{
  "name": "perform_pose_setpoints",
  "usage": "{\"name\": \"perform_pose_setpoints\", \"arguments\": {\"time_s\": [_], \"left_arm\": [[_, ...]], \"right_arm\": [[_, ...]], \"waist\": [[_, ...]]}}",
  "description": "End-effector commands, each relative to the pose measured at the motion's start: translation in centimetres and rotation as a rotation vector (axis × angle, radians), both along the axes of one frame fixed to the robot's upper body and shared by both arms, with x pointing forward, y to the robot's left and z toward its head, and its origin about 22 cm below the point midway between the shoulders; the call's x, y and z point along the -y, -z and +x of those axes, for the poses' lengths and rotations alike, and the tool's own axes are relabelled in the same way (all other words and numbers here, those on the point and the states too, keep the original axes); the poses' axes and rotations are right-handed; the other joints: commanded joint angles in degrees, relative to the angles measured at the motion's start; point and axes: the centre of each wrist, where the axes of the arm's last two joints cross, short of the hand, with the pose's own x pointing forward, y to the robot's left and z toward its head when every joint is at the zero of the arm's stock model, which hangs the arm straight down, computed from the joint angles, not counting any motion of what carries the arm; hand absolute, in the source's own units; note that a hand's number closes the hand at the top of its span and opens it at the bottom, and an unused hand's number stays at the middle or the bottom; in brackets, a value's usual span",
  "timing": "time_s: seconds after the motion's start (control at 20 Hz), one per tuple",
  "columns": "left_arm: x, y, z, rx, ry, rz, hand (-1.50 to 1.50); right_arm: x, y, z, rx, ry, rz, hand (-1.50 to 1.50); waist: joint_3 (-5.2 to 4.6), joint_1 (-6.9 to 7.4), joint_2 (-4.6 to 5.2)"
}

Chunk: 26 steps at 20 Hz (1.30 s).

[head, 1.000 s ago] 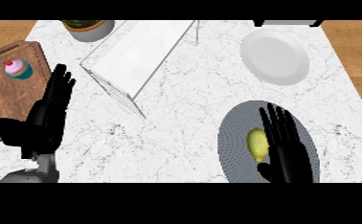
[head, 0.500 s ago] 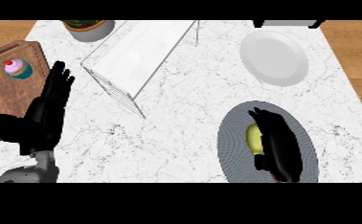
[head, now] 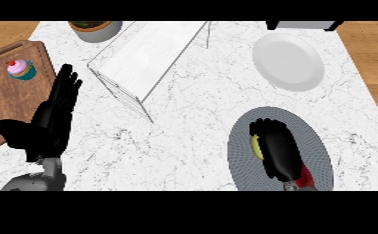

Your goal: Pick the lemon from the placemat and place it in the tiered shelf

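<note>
At the lower right of the frame, the lemon [head: 257, 147] lies on the grey placemat [head: 247, 160], mostly hidden under the right hand [head: 277, 145], whose fingers curl down over it, only its left side showing. The left hand [head: 52, 118] rests open at the left edge, fingers straight, pointing to the top of the frame. The tiered shelf [head: 151, 58] stands on the bench [head: 199, 113] at upper centre, well apart from the lemon.

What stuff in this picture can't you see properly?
- Lemon: in the head view only a yellow sliver shows; the right hand curls over the rest on the placemat.
- Potted plant: its top is cut off by the view's upper edge.
- Dark object at the counter's back: mostly cut off, can't tell what it is.
- Cupcake on the wooden board: too small for details.
</note>
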Motion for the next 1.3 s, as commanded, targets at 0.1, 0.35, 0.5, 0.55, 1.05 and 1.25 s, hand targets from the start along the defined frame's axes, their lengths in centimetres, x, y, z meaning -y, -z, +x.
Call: {"name": "perform_pose_setpoints", "arguments": {"time_s": [0.1,0.35,0.5,0.55,1.05,1.25], "left_arm": [[1.6,-1.1,1.1,0.025,0.076,0.0,0.0],[0.8,-0.9,0.8,0.002,0.041,0.011,0.0],[-0.4,-0.1,-0.3,-0.005,0.004,0.023,0.0],[-0.5,-1.0,0.3,-0.001,0.014,0.006,0.0],[-1.1,-0.4,0.2,-0.022,-0.01,-0.005,0.0],[-0.9,0.5,-1.3,0.004,-0.022,-0.005,0.0]], "right_arm": [[-5.0,0.6,0.8,-0.372,-0.481,-0.177,1.5],[-8.5,-3.1,3.7,-0.564,-0.695,-0.056,1.5],[-9.3,-6.2,4.5,-0.613,-0.783,0.028,1.5],[-10.2,-7.8,5.6,-0.616,-0.794,0.047,1.5],[-5.9,-19.6,6.9,-0.446,-0.706,0.545,1.5],[-5.6,-24.0,7.7,-0.376,-0.607,0.592,1.5]], "waist": [[1.04,4.65,2.23],[1.18,2.54,1.18],[1.19,0.49,0.59],[1.22,0.31,0.69],[1.21,-0.73,0.38],[1.21,-0.16,0.52]]}}
